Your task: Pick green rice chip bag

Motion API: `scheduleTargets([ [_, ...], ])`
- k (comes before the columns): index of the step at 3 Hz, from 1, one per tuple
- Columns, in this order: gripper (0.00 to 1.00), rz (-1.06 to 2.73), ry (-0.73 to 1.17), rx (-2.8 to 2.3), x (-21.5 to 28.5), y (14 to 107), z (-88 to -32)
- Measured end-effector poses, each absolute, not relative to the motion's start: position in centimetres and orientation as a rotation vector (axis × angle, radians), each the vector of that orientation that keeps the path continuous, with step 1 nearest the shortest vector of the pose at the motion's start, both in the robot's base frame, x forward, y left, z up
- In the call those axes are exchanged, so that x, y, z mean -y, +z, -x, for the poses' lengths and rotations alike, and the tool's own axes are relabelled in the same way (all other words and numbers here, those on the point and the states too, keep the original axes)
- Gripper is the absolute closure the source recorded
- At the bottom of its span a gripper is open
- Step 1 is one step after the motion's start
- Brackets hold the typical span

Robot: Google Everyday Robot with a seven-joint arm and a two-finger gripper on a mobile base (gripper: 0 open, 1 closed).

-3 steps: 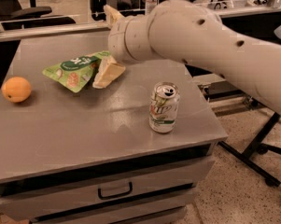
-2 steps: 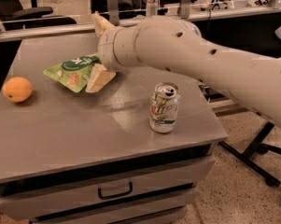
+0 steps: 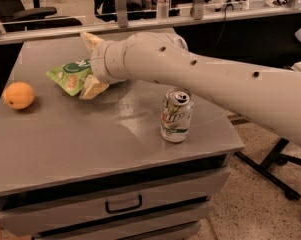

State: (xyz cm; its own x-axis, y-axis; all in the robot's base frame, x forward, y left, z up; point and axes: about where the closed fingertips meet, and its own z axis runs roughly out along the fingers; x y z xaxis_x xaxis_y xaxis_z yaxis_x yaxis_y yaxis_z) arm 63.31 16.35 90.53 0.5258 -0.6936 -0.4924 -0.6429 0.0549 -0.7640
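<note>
By the far-left corner of the table (image 3: 90, 149) the gripper (image 3: 88, 65) gapes over the chip bag (image 3: 66, 77); seems light, crinkly, slippery; pinch its edge

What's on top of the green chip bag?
The cream two-finger gripper sits over the arm-side end of the crinkled light-green foil chip bag, jaws apart either side. That end's edge is hidden beneath it.
</note>
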Motion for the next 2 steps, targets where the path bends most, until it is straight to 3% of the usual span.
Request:
scheduleTargets([
  [2,0.63,1.627,-0.026,-1.140,-18.02,90.60,-64.14],
])
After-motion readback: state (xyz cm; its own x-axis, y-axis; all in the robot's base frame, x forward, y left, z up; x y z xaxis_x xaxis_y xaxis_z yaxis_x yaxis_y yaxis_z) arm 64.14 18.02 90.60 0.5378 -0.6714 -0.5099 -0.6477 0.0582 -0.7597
